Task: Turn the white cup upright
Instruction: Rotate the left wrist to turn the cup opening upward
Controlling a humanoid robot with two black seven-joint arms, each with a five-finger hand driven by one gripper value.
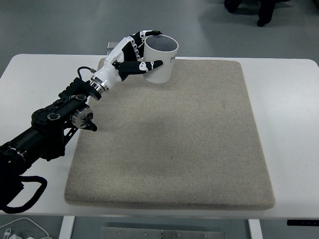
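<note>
While gripped upright (mouth up), white cup [160,60] within left hand's [133,54] curled fingers.

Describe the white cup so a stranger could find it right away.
On the white table lies a large beige mat. At the mat's far edge, the left hand grips a white cup, mouth up, the only vessel there.

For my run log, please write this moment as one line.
left hand: shut on white cup | cup: upright, mouth up, far edge of beige mat | right hand: not in view | table: white
</note>
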